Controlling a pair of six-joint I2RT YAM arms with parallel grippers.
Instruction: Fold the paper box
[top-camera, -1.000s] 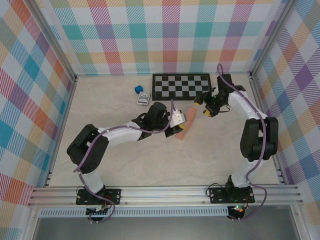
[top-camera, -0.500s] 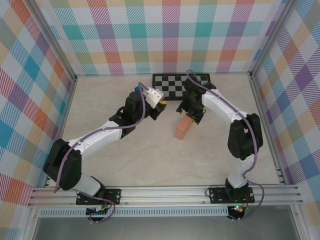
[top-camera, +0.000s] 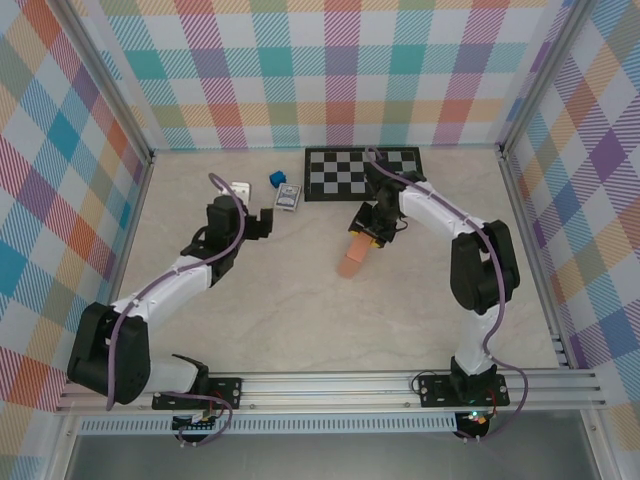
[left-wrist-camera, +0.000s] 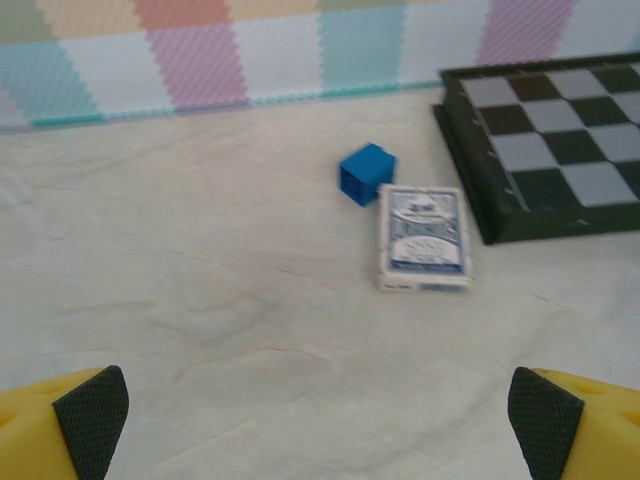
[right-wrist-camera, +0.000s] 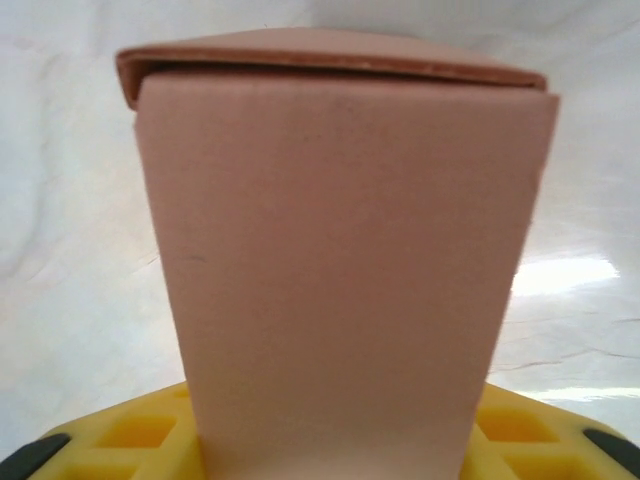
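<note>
**Approach geometry.** The paper box (top-camera: 354, 257) lies near the middle of the table (top-camera: 300, 330). Its far end meets the right gripper (top-camera: 372, 230), and its long axis runs from there toward the near edge, slightly leftward. In the right wrist view the box extends away between the yellow fingers; we cannot tell whether they clamp it. The left gripper (left-wrist-camera: 318, 425) is spread wide and empty, well apart to the left, so we judge the right arm nearer.
</note>
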